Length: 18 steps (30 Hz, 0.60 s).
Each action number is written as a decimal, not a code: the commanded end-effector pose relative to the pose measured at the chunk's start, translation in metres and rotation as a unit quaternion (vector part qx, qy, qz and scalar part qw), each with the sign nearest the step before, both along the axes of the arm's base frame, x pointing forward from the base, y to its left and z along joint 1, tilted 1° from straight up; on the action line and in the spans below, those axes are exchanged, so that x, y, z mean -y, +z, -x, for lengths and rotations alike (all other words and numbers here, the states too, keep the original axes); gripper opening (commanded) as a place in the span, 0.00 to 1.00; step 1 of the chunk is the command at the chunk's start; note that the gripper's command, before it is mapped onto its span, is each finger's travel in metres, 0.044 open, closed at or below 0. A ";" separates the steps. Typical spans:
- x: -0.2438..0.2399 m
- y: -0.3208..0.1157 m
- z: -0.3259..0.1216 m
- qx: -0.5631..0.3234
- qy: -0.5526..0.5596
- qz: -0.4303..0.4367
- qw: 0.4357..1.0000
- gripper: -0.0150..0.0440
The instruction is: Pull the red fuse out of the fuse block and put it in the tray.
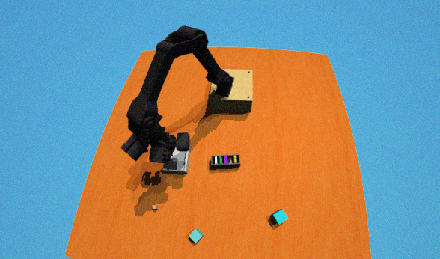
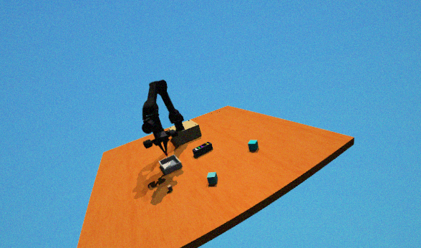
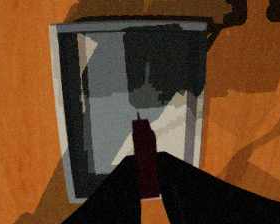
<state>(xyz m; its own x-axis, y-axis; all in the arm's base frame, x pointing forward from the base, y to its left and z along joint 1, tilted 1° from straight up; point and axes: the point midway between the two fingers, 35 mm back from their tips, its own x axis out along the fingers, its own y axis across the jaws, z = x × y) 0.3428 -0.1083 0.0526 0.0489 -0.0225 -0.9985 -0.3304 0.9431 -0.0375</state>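
Observation:
My gripper (image 2: 166, 153) (image 3: 145, 163) is shut on the red fuse (image 3: 144, 172), which looks dark red and points down between the fingertips. They are above the tray (image 1: 175, 172) (image 2: 174, 170) (image 3: 60, 110), an open grey box with a light floor. In the wrist view the fuse is over the tray's lower middle part, with the tray floor showing around its tip. In the top view the gripper body hides much of the fingers and part of the tray. The fuse block (image 1: 226, 166) (image 2: 203, 152) stands apart from the tray, with white, green, purple and yellow fuses in it.
A teal cube (image 1: 195, 236) (image 2: 212, 178) and another teal cube (image 1: 280, 217) (image 2: 253, 145) stand away from the tray. A small pale cube (image 1: 155, 208) (image 2: 170, 189) lies near the tray, by the arm's shadow. The arm's base is on a yellowish box (image 1: 242, 84).

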 end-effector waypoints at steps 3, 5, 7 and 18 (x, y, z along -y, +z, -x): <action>-0.001 -0.014 0.001 -0.006 0.003 -0.004 1.000 0.25; 0.000 -0.017 0.001 -0.006 0.003 -0.004 1.000 0.25; 0.000 -0.020 0.001 -0.006 0.003 -0.004 1.000 0.25; 0.000 -0.037 0.001 -0.006 0.003 -0.004 1.000 0.25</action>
<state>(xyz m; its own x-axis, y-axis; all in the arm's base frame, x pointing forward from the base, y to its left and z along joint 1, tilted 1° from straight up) 0.3444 -0.1092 0.0240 0.0491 -0.0226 -0.9985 -0.3303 0.9431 -0.0376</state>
